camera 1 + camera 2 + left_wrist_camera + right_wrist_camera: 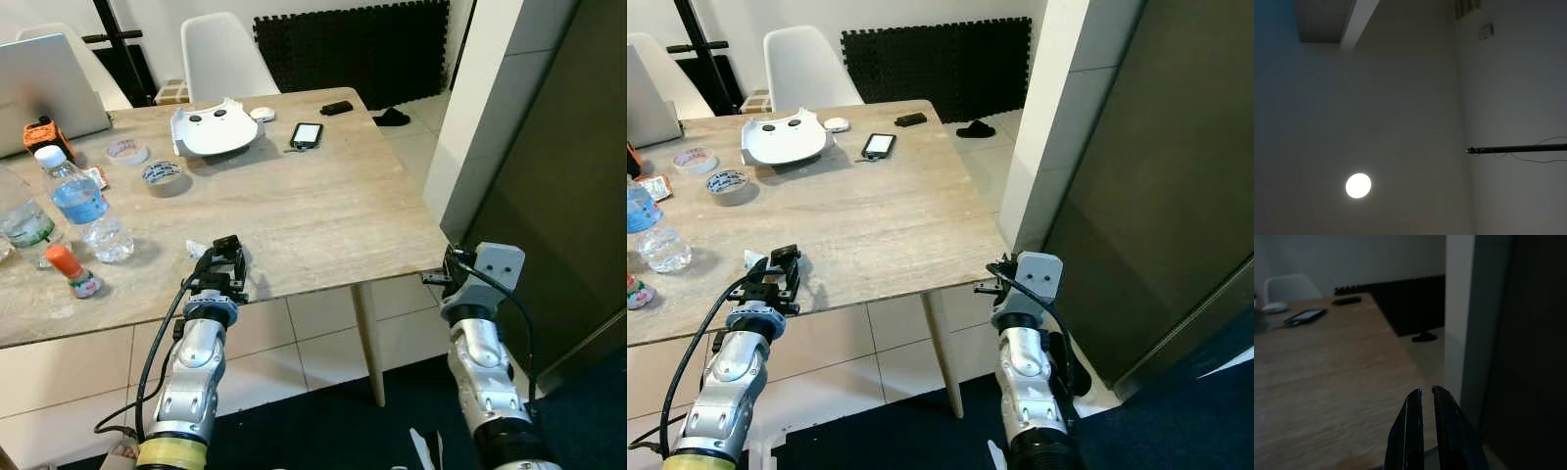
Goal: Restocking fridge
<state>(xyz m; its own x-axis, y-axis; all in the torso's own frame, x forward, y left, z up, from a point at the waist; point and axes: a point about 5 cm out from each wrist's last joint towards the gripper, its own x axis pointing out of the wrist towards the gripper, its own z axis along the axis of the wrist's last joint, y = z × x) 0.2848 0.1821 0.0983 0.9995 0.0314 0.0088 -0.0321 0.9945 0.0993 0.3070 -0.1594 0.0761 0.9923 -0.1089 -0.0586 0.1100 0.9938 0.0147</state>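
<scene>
A clear water bottle with a blue label (83,206) stands near the left end of the wooden table (323,225). A second bottle with a green label (20,220) and a small orange-capped bottle (71,269) stand beside it. The dark fridge front (549,196) rises at the right. My left gripper (223,253) is raised at the table's front edge, right of the bottles, and its wrist view looks up at the ceiling. Off the table's near right corner, beside the fridge, my right gripper (1426,394) is held with its two black fingers close together and nothing between them.
On the table lie a laptop (44,83), two tape rolls (162,176), a white shell-like part (214,127) and a phone (307,134). Behind it are a white chair (223,54) and black foam mats (362,49). A white pillar (480,98) stands between table and fridge.
</scene>
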